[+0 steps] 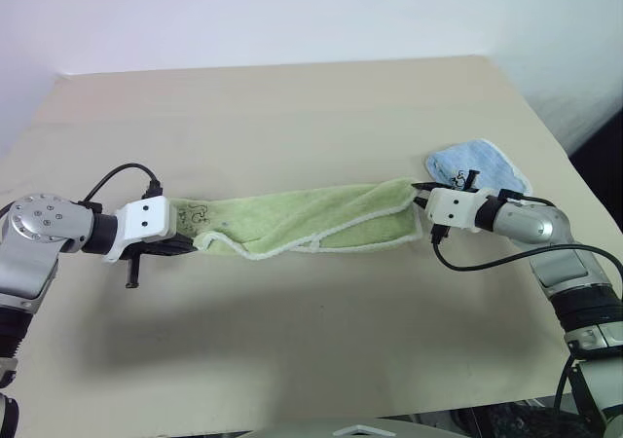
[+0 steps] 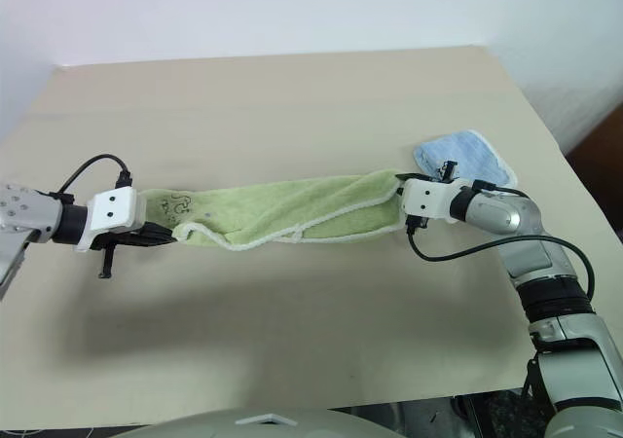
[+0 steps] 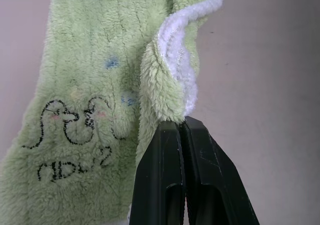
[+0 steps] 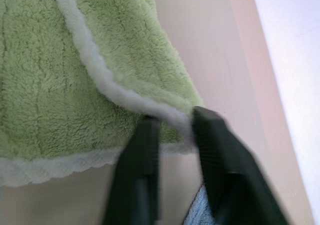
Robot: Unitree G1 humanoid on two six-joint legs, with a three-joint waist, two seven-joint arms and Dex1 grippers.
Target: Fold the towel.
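Towel strung between both grippers over the table in the head view, left gripper clamped on one end and right gripper at the other, presumably to pull it flat for folding (a blue cloth lies just behind the right one). Left wrist view: fingers pinched tight on the white-edged corner, dark printed mark beside them. Right wrist view: fingers straddle the white hem, closing on it, pale green terry bunched just beyond.
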